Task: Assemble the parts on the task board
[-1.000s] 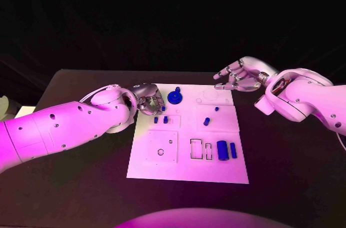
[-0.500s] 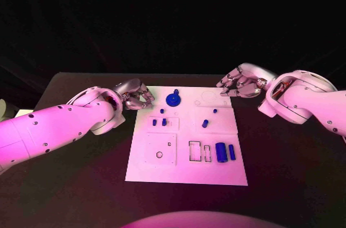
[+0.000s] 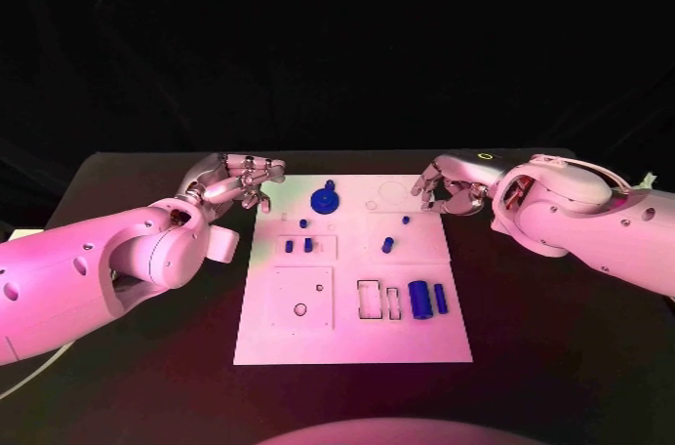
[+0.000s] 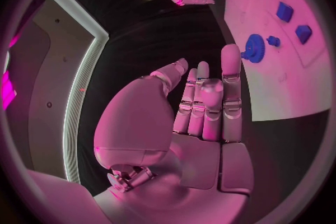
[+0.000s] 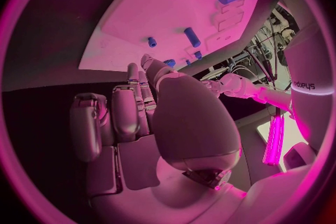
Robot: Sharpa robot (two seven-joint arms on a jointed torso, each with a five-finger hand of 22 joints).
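Your left robot hand has lifted and hovers near the far left corner of the task board, fingers apart, empty. Right robot hand curled, empty, at the far right corner. Parts untouched; you've nothing grasped yet.

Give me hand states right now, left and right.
Left hand: open, fingers extended, holding nothing, beside the task board.
Right hand: fingers curled, nothing visible in them; cannot tell for sure.

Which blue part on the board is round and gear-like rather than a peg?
The blue gear at the far edge of the task board, nearest the left robot hand; the other parts are small pegs or cylinders.
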